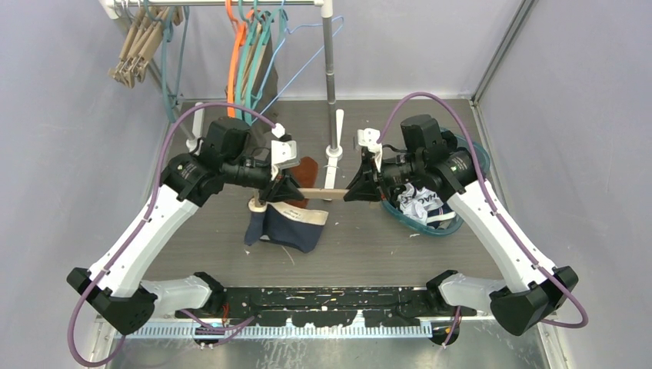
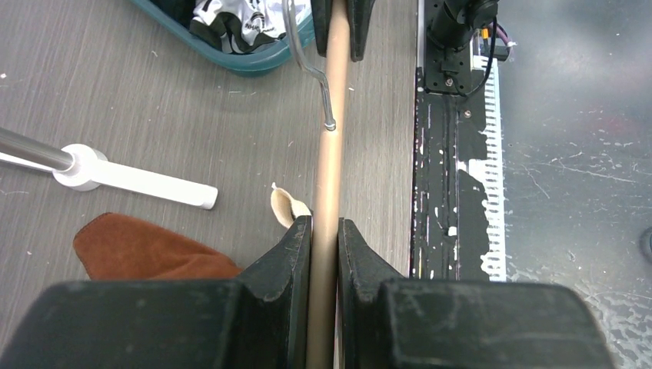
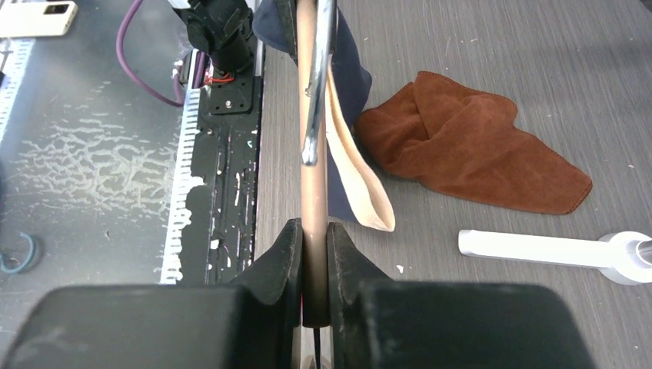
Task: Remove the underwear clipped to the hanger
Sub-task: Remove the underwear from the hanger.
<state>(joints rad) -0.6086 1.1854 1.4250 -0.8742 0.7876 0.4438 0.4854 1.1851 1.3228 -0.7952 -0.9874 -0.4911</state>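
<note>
Item: wooden hanger, held level above the table with one end in each hand, so the load hangs free beneath. Left hand: clenched on the bar, fingers flush against the wood. Right hand: likewise clamped on the opposite end, no gap showing. Metal hook: lies along the bar, engaged with nothing. Underwear: dark navy with a cream waistband, hanging from the end nearer the left hand, its lower part apparently reaching the table; the clip itself is not discernible. Rust-brown cloth: loose on the table, unattached. Teal basket: beside the right arm, holding garments, probably the drop point. Judgement: the garment is not yet off.
</note>
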